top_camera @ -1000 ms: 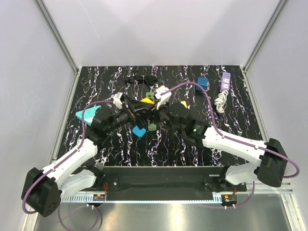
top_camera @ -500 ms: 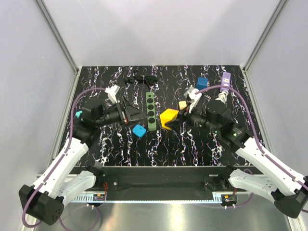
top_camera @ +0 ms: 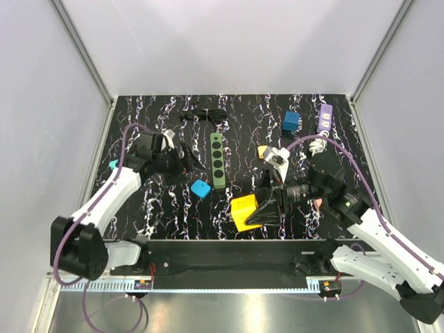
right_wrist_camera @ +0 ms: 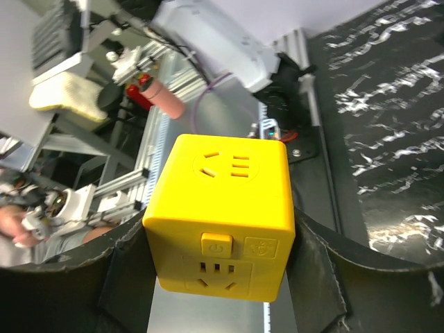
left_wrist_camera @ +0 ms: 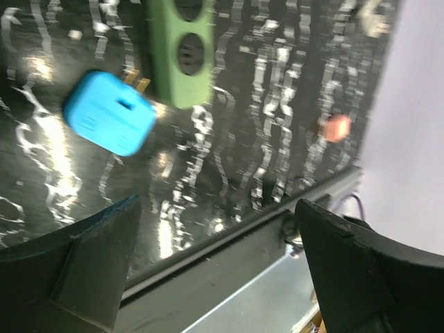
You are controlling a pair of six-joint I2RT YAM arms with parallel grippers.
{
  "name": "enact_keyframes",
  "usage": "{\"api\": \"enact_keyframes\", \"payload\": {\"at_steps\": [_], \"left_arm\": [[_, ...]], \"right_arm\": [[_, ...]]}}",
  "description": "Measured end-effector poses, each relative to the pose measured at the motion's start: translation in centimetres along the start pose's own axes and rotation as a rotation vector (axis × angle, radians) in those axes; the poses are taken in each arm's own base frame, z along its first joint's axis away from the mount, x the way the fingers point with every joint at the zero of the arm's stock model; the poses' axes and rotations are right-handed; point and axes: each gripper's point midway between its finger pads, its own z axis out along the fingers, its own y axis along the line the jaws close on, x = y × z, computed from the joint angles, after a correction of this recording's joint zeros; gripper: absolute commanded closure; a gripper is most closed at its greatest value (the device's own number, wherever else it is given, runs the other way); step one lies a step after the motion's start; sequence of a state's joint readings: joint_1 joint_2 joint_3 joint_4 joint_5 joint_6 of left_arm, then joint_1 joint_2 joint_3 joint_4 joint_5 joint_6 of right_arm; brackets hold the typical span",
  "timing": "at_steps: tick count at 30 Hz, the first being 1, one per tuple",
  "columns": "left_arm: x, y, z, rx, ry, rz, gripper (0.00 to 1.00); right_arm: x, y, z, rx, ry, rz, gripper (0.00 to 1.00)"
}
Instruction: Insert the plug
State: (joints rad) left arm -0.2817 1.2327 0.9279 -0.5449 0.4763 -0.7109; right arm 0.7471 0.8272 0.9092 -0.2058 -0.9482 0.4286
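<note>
Clamped between the right fingers (right_wrist_camera: 316, 277): yellow socket cube (right_wrist_camera: 222, 208), held at the near edge of the bench (top_camera: 139, 114), seemingly off its surface, 2 socket faces showing to the wrist camera. Spread wide and holding nothing: left fingers (left_wrist_camera: 94, 260), hovering over the bench's left half. Just ahead of them, lying loose: blue plug (left_wrist_camera: 109, 112), prongs seemingly turned toward the green strip (left_wrist_camera: 179, 52), just beside its near end. Running straight away from the arms: that strip's long axis. Nearer by far to the plug: left arm (top_camera: 114, 201). Probably next: lowering the left fingers over the plug's body and closing across its sides. Which socket then, cube or strip, cannot tell.
</note>
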Motion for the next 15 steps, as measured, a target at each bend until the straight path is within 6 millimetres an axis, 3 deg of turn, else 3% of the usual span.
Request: {"api": "enact_keyframes", "payload": {"at_steps": [2, 5, 9, 10, 11, 15], "left_arm": [[-0.5, 0.8, 1.4, -0.034, 0.017, -0.014, 0.09], [-1.5, 1.7, 3.8, -0.066, 0.047, -0.034, 0.23], [-3.7, 2.7, 7.3, -0.112, 0.07, -0.034, 0.65], [-4.3, 3.0, 8.1, -0.123, 0.074, -0.03, 0.86], [-4.9, 3.1, 8.8, -0.131, 0.075, -0.028, 0.99], [-7.4, 4.3, 11.4, -0.196, 0.059, 0.004, 1.0]], "right_arm": [[-0.1, 1.3, -0.5, -0.038, -0.005, -0.017, 1.0], [-0.3, 2.7, -0.9, -0.078, -0.017, -0.045, 1.0], [-0.4, 3.2, -1.0, -0.097, -0.016, -0.053, 1.0], [-0.3, 3.1, -1.0, -0.096, -0.013, -0.05, 1.0], [-0.2, 2.9, -1.0, -0.091, -0.009, -0.046, 1.0], [0.2, 2.1, -1.0, -0.049, 0.001, -0.036, 1.0]]}}
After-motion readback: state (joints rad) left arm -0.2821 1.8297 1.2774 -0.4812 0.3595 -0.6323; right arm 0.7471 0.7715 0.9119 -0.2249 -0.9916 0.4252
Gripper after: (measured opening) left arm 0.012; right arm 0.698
